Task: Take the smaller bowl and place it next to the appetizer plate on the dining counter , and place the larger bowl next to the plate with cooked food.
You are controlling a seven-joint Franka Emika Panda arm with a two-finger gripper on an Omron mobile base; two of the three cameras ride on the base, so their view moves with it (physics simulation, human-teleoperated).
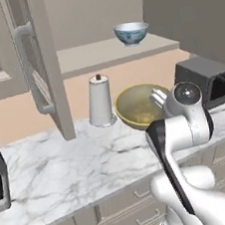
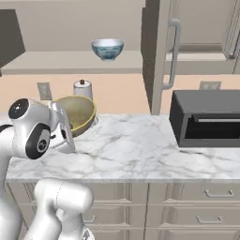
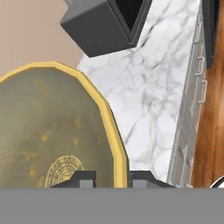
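Left base view: the tan bowl (image 1: pixel 140 106) is tipped up on edge above the marble bench (image 1: pixel 66 165), its hollow facing the camera. The gripper (image 1: pixel 158 97) sits at the bowl's 3 o'clock rim, closed down narrow on it; the arm's white wrist covers the bowl's right side and the fingertips are hard to make out. A paper-towel roll (image 1: pixel 100 101) stands just beside the bowl at 9 o'clock. The blue bowl (image 1: pixel 131 33) rests upright on a shelf (image 1: pixel 97 54) at 12 o'clock, well apart from the gripper. A dark microwave (image 1: pixel 208 79) at 3 o'clock is cut off by the frame edge.

Right base view: the tan bowl (image 2: pixel 77 113) leans tilted, its outer wall showing, with the gripper (image 2: pixel 63 124) at its 7 o'clock edge. The wrist hides the bowl's lower left part, so whether the bowl touches the bench (image 2: pixel 140 150) cannot be told. The blue bowl (image 2: pixel 107 48) is on the shelf at 12 o'clock.

Hand view: the tan bowl's yellow rim (image 3: pixel 111 131) passes between the two dark fingertips (image 3: pixel 85 178), which pinch it; the bowl's interior (image 3: pixel 43 131) spreads toward 9 o'clock and is cut off at the left edge.
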